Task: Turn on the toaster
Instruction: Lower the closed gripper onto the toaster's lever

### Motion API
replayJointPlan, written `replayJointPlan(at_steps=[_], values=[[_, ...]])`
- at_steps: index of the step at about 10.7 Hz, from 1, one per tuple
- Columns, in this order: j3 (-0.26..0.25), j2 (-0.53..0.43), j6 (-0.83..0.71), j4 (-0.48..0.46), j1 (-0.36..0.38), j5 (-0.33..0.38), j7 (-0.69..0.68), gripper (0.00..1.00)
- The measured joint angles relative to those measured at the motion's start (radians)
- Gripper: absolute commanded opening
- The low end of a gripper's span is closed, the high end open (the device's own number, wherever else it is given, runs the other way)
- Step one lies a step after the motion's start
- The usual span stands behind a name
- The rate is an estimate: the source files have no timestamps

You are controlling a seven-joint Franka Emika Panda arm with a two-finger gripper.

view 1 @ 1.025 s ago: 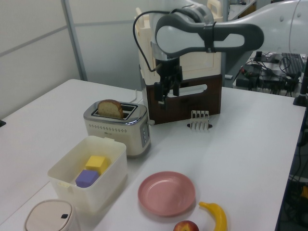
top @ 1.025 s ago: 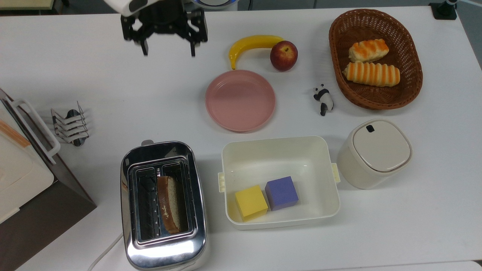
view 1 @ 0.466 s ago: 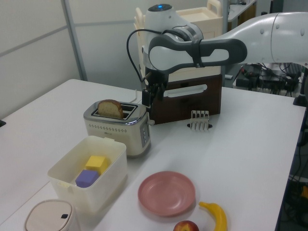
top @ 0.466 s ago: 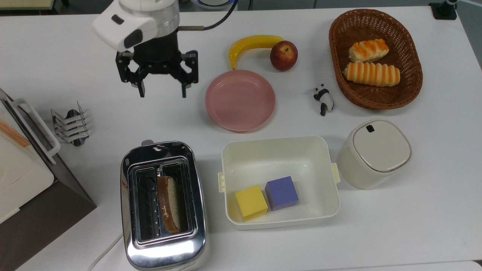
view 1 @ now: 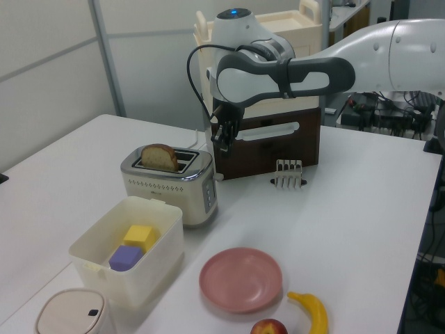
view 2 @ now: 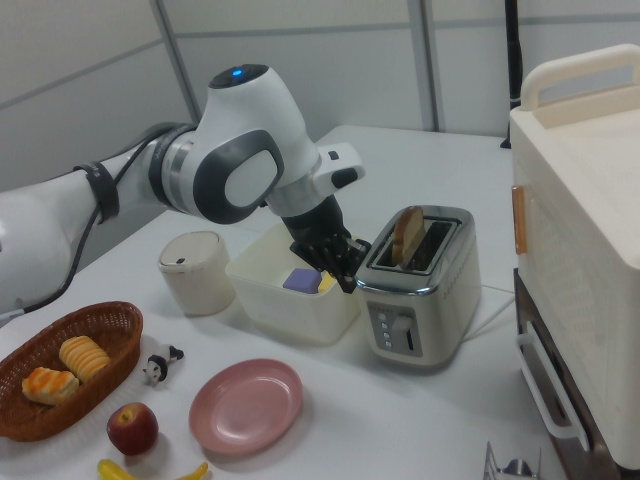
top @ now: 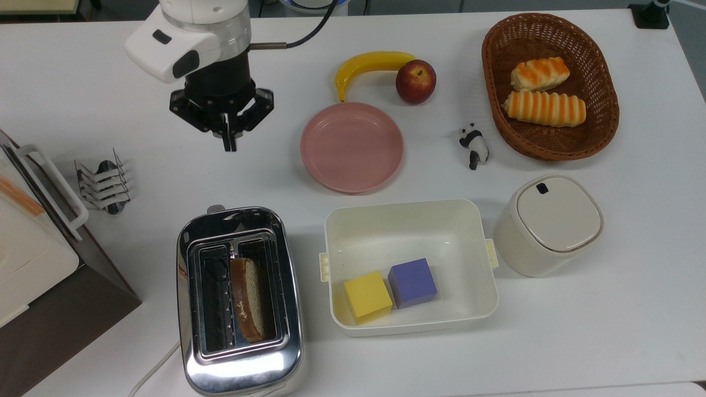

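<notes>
We see the end effector (top: 228, 144) hanging above the white surface (top: 110, 82), its two fingers drawn together with nothing between them. In the top view it sits above the chrome toaster (top: 239, 300), well apart from it, with the pink plate (top: 352, 147) to the top view's right. The toaster stands near the lower edge of the top view, a slice of bread (top: 246, 298) upright in its right-hand slot; the other slot is bare. Its grey lever (top: 215, 209) pokes out at the end facing the end effector, and in the right view we find the lever (view 2: 401, 327) high on the front panel.

In the top view, a cream bin (top: 411, 264) holding a yellow cube (top: 367, 296) and a purple cube (top: 412, 282) lies just beside the toaster on the top view's right. A wire toast rack (top: 103, 182) and a brown-and-cream box appliance (top: 38, 259) occupy the top view's left. Farther off we note a banana (top: 369, 65), an apple (top: 415, 81), a panda figurine (top: 474, 145), a lidded canister (top: 549, 223) and a wicker basket (top: 496, 44) with two bread rolls (top: 543, 107).
</notes>
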Motion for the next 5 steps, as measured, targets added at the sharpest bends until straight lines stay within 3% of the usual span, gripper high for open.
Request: replayJointPlan(at_steps=[5], values=[[0.000, 0.080, 0.097, -0.001, -0.029, 0.000, -0.036, 0.00]])
